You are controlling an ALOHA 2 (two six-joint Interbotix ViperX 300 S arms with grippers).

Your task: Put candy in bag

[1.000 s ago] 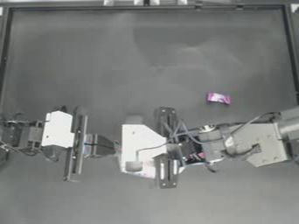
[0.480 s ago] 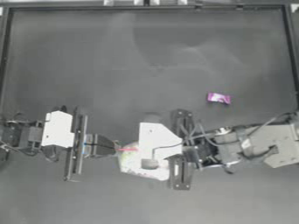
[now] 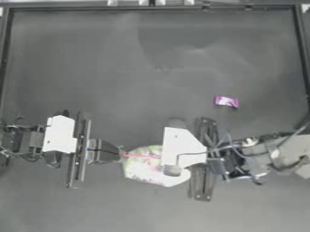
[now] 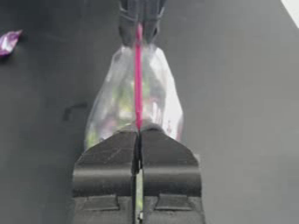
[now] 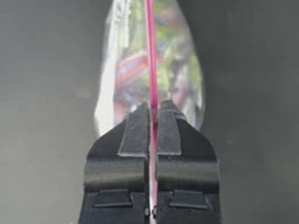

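Left hand (image 4: 139,133) and right hand (image 5: 153,107) both clamped on my bag's (image 3: 145,166) zip strip, facing; candy (image 3: 226,101) well apart.

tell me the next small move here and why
Probably ease the right gripper further right along the strip so the bag's mouth is pressed shut all along: left gripper and right gripper each pinch the zip strip, it looks flat shut, and the candy lies loose on the table.

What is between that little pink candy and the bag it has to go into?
No object lies on the bare table between the candy and the bag. But the bag's pink zip strip looks closed, pinched at one end by the left gripper and partway along by the right gripper.
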